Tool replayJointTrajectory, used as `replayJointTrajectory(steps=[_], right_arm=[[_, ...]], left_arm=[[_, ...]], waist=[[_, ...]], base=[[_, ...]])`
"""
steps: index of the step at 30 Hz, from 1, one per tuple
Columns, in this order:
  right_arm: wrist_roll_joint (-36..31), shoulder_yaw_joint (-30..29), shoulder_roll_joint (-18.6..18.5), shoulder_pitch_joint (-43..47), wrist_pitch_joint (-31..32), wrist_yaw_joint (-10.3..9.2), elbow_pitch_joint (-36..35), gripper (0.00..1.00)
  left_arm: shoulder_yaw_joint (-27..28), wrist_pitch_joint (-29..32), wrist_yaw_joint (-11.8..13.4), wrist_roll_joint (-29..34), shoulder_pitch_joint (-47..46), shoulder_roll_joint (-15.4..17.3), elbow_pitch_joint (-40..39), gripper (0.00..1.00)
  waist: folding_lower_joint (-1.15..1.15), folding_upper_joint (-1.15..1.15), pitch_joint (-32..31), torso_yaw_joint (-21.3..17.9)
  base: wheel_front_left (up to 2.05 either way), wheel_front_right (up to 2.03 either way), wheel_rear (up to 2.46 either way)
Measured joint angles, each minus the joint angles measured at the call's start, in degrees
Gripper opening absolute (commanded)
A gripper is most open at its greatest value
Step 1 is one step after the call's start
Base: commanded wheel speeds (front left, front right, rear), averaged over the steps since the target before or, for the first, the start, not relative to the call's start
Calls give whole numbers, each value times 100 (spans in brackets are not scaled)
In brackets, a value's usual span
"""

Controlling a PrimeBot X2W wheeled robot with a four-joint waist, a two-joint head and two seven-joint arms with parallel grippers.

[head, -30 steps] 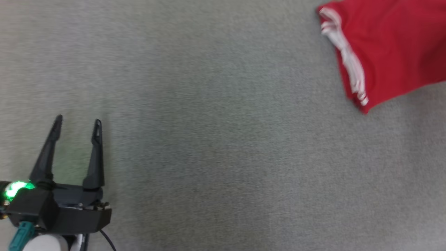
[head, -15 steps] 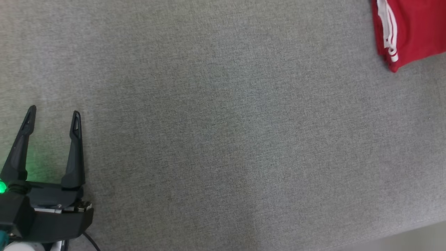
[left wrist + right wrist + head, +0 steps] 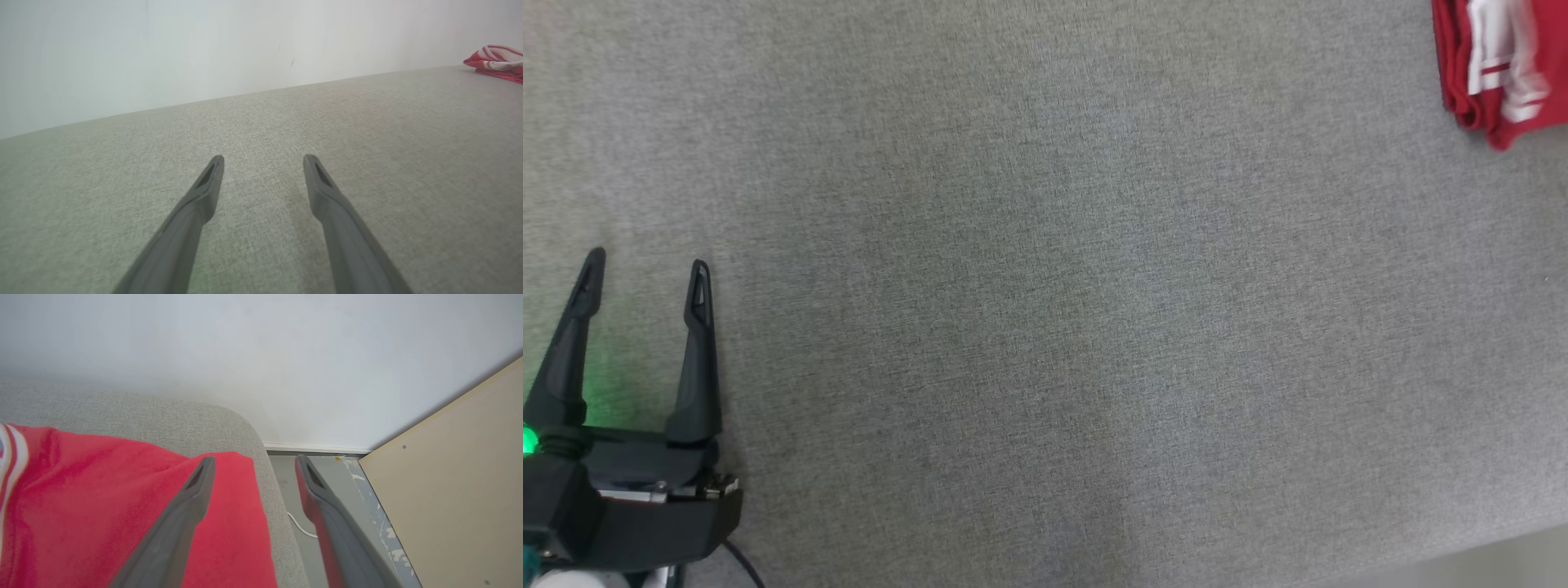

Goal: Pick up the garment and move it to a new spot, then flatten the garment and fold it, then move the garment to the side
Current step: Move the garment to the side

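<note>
Left gripper [image 3: 647, 263] is wide open with nothing in it, its two dark fingers spread in a V over the bare grey fabric surface [image 3: 1045, 327]. A green light [image 3: 527, 439] glows at its base, with a green tint on the fabric just beside it. In the left wrist view the same gripper [image 3: 263, 158] shows a clear gap between the tips with just fabric behind. I can't tell if the tips touch the surface or sit just above it. The garment [image 3: 1494, 65] is red with white stripes [image 3: 1490, 49] and is bunched or folded. It's well apart from the left gripper, far off to its right and ahead of it, and shows small at the far right in the left wrist view [image 3: 496, 57]. Right gripper [image 3: 254, 459] is also spread open, gripping nothing, and cushion edge and floor show in the gap between the tips. The garment [image 3: 102, 498] lies right under and to the left of this gripper. Its left finger crosses over the red cloth near the garment's right edge, contact unclear. Its right finger is past the rounded edge of the fabric surface, over the floor [image 3: 294, 490]. A white cable [image 3: 300, 528] lies on the floor between the fingers. A beige board [image 3: 449, 477] is to the right of the gripper, and a pale wall [image 3: 286, 355] is ahead of it.
</note>
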Motion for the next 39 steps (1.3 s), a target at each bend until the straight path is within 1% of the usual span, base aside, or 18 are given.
replayJointTrajectory(steps=[6, 12, 13, 16, 17, 19, 21, 27, 35, 39], right_arm=[[-67, -38, 62, -19, -489, 0, 68, 100], [55, 60, 388, 181, -1177, 0, -302, 100], [101, 59, 485, 332, -1369, 0, -428, 100], [188, 24, 590, 555, -1526, 0, -554, 100], [232, -11, 722, 805, -1640, 0, -693, 100], [257, -51, 838, 1085, -1718, 0, -847, 100], [279, -77, 892, 1240, -1761, 0, -943, 100], [276, -436, 1183, 2349, -1858, 0, -1547, 100], [70, -869, 1780, 4021, -1848, 0, -2505, 100], [-36, -1027, 2020, 4737, -1685, 0, -3073, 100]], left_arm=[[-38, -147, 76, -67, 26, -123, 333, 100], [-26, -324, 152, -208, 217, -276, 712, 100], [-21, -359, 182, -231, 287, -332, 797, 100], [-21, -394, 203, -265, 370, -378, 905, 100], [-14, -403, 230, -285, 468, -437, 1006, 100], [-14, -438, 254, -315, 565, -494, 1083, 100], [-14, -443, 255, -321, 624, -509, 1115, 100], [-15, -468, 267, -370, 817, -616, 1319, 100], [-7, -478, 260, -409, 1051, -731, 1533, 100], [43, -490, 259, -411, 1176, -773, 1563, 100]], waist=[[0, 0, -241, 71], [0, 0, -664, 147], [0, 0, -833, 173], [-1, -1, -1010, 201], [-1, 0, -1191, 228], [-1, -1, -1383, 255], [-1, -1, -1478, 268], [-1, -2, -2035, 366], [-2, -2, -2670, 542], [-2, -2, -2924, 624]], base=[[0, 0, 0], [0, 0, 0], [0, 0, 0], [0, 0, 0], [0, 0, 0], [0, 0, 0], [0, 0, 0], [0, 0, 0], [0, 0, 0], [0, 0, 0]])
